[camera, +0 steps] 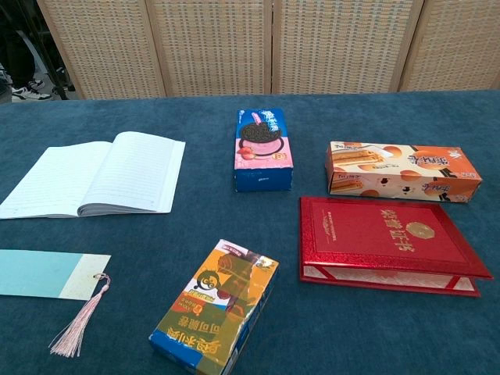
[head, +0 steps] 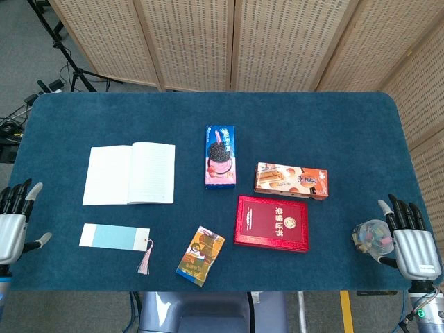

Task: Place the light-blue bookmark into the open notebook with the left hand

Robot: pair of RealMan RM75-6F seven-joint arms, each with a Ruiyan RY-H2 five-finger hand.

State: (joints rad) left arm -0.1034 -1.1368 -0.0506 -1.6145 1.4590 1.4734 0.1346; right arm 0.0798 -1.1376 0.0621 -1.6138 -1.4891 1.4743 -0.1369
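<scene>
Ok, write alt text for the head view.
A light-blue bookmark with a pink tassel lies on a blue table, just in front of an open notebook. To their right sit a cookie box, a biscuit box, a red book and a small snack box. The left hand and right hand hover open near the table's edges.

Both views are bright and evenly lit from above, with only soft, short shadows beneath the boxes on the tabletop (head: 333, 125). The red book (camera: 387, 234) shows faint sheen on its glossy cover. Focus is sharp throughout, and edges show little distortion.
</scene>
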